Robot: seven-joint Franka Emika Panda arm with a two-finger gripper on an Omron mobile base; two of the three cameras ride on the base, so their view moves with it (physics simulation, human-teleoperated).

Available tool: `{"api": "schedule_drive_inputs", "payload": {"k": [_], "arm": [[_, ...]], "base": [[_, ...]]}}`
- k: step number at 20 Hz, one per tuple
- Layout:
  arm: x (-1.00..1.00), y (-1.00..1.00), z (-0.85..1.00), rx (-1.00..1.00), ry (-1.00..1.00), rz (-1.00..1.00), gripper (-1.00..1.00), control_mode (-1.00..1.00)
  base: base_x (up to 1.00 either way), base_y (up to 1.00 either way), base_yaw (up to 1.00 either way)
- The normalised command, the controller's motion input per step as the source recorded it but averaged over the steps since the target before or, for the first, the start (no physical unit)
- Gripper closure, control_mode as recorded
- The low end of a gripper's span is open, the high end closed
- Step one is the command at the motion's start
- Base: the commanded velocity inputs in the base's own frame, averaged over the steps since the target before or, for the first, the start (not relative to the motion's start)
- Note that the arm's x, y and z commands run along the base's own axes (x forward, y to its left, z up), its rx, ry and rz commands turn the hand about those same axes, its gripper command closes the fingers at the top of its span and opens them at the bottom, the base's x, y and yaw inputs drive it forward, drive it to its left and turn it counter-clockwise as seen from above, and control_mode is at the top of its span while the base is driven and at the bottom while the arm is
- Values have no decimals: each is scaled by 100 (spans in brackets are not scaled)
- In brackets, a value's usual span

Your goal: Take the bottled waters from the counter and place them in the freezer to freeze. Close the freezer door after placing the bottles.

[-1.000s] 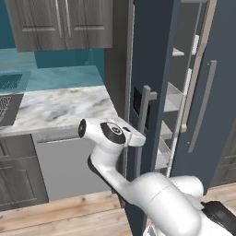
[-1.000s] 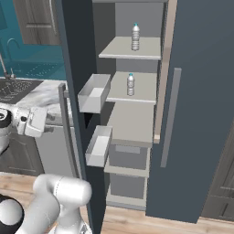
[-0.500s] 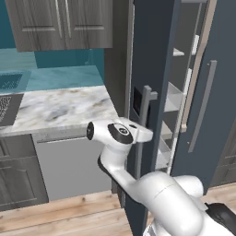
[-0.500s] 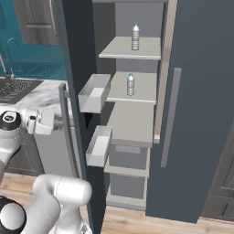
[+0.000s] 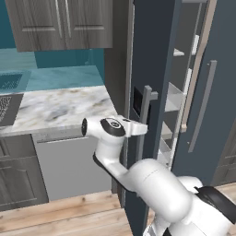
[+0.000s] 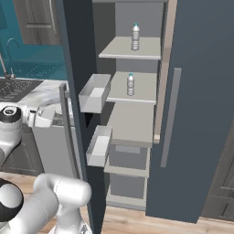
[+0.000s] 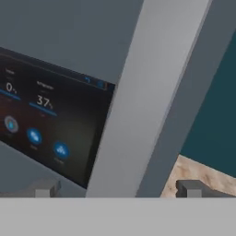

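Note:
Two bottled waters stand upright inside the open freezer (image 6: 137,123), one (image 6: 135,36) on the top shelf and one (image 6: 130,84) on the shelf below. The freezer door (image 5: 156,55) (image 6: 73,55) stands swung open, with white bins (image 6: 95,93) on its inner side. My gripper (image 5: 140,129) (image 6: 43,116) (image 7: 117,190) is open at the door's outer face. Its tips straddle the long grey bar handle (image 5: 146,120) (image 7: 138,92) without closing on it. A dark control display (image 7: 50,115) sits just beside the handle. The marble counter (image 5: 55,108) (image 7: 203,173) lies to the left.
A dark sink with a wire rack (image 5: 7,108) (image 6: 13,89) is set in the counter at the far left. Grey wall cabinets (image 5: 60,23) hang above it. The adjoining right door (image 6: 196,114) is closed. Wooden floor (image 5: 55,212) runs below the grey cabinet fronts.
My hand has shifted only slightly, staying near the open door's handle. The jaws stayed open and the bottles did not move.

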Motion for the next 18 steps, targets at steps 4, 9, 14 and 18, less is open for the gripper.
{"api": "schedule_drive_inputs", "payload": {"k": [4, 9, 14, 18], "arm": [[-16, -26, 0, 0, 0, -7, -100, -100], [-50, -38, 0, 0, 0, -9, -100, -100], [-10, -14, 0, 0, 4, -4, -100, -100], [14, -27, 0, 0, 16, 0, -100, -100]], "base": [[0, 0, 0], [0, 0, 0], [0, 0, 0], [0, 0, 0]]}}
